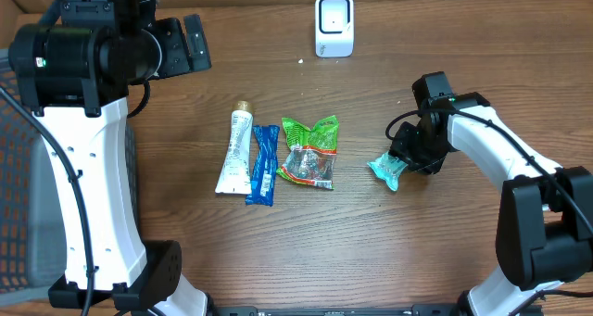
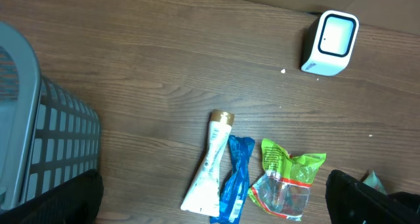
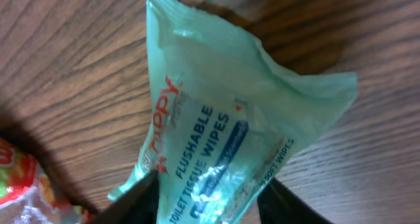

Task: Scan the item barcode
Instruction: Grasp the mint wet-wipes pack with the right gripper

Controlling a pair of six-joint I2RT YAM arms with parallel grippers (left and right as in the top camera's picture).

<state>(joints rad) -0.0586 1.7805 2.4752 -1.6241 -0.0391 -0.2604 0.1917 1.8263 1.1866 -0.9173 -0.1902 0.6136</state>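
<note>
On the tabletop (image 1: 371, 251), right side, the right fingers (image 3: 134, 201) are closing around one end of the wipes (image 1: 386, 170), a light, soft, slippery pack likely crumpling unless gripped by its flat seam, while the left fingers (image 2: 357, 198) are hanging wide apart.

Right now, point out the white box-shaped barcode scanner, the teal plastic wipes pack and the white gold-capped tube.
White box-shaped barcode scanner (image 1: 334, 24): overhead view, front face.
Teal plastic wipes pack (image 3: 216, 112): right wrist view, printed front.
White gold-capped tube (image 1: 235, 151): overhead view, mid-body.
</note>
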